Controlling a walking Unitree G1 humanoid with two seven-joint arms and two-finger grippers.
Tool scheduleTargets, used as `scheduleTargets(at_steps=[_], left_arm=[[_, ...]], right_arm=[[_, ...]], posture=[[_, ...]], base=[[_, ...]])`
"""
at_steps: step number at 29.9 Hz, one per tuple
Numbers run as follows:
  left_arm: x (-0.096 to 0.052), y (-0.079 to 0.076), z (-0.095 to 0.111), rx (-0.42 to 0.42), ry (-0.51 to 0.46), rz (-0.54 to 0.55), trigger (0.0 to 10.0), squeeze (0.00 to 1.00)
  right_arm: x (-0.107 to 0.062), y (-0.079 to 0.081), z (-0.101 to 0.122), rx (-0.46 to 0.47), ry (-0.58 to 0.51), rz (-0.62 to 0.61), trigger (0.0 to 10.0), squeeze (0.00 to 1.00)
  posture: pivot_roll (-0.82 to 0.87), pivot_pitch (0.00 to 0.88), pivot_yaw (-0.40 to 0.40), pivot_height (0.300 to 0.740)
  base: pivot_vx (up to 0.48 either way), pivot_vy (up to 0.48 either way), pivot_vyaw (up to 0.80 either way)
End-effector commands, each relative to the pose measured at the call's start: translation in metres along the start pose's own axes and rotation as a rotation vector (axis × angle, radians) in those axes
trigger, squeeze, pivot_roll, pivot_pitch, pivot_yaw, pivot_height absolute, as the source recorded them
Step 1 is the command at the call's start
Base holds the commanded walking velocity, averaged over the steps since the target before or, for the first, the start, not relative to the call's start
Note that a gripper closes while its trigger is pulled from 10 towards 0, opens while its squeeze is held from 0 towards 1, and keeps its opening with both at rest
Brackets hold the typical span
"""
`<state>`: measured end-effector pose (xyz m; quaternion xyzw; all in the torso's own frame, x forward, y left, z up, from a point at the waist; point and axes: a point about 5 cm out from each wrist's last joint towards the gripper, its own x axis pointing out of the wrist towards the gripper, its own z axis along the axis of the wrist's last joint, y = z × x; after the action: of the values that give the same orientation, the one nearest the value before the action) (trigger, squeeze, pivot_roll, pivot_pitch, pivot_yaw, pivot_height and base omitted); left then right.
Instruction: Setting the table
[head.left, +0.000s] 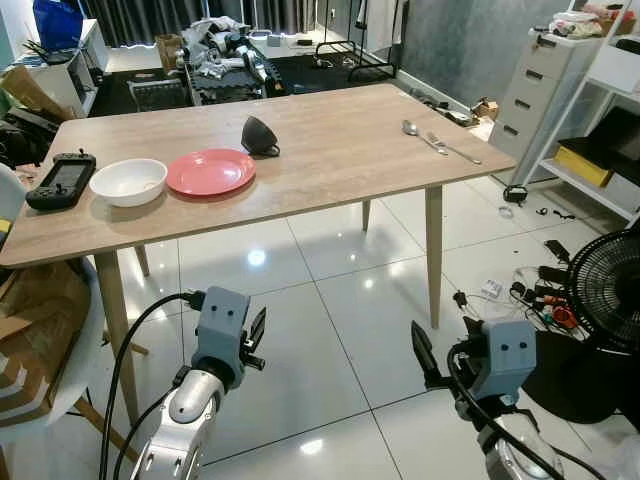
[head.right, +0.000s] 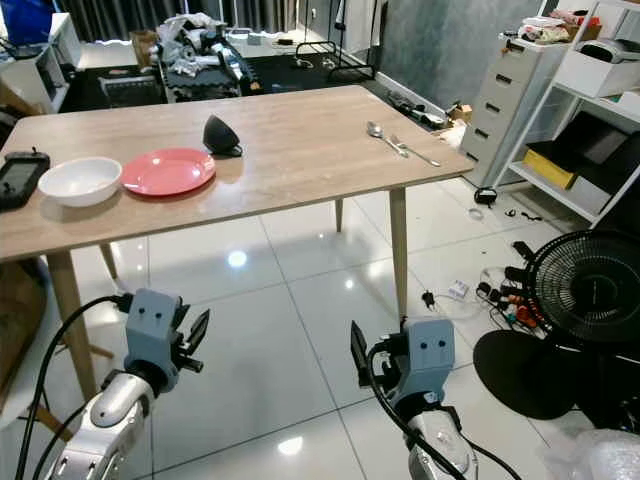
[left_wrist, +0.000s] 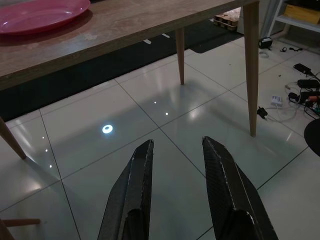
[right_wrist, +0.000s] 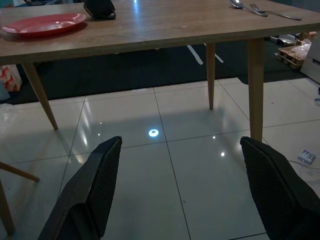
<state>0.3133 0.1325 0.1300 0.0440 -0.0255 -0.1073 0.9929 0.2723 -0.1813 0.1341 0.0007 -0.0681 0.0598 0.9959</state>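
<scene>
A long wooden table (head.left: 330, 150) stands on a shiny white tile floor (head.left: 320, 330). At its left edge lies a black game controller (head.left: 61, 179). Just beside it, near the front edge, sits a white bowl (head.left: 128, 181). A pink plate (head.left: 210, 171) sits next to the bowl, very close to it. A little further back, near the middle of the table, is a small black cup (head.left: 260, 136) tipped on its side. Near the front right corner lie a spoon (head.left: 421, 134) and a fork (head.left: 452, 149), side by side.

Both arms are low, in front of the table, over the floor. The left gripper (head.left: 256, 340) has its fingers a little apart and holds nothing. The right gripper (right_wrist: 182, 200) is wide open and holds nothing.

A black fan (head.left: 607, 290) stands on the floor at the right.
</scene>
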Motion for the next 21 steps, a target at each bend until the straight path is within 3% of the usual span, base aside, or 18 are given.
scheduleTargets(at_steps=[1,21], left_arm=[[-0.0036,-0.0005,-0.0088,0.004,0.04,-0.001,10.0,0.0],[-0.0038,-0.0003,-0.009,0.003,0.04,-0.001,10.0,0.0]], right_arm=[[-0.0031,-0.0007,-0.0039,-0.009,0.016,-0.007,10.0,0.0],[-0.003,-0.0005,-0.0041,-0.009,0.016,-0.007,10.0,0.0]], posture=[[-0.04,0.085,0.108,0.74],[-0.04,0.085,0.108,0.74]], base=[[0.0,0.0,0.0],[0.0,0.0,0.0]])
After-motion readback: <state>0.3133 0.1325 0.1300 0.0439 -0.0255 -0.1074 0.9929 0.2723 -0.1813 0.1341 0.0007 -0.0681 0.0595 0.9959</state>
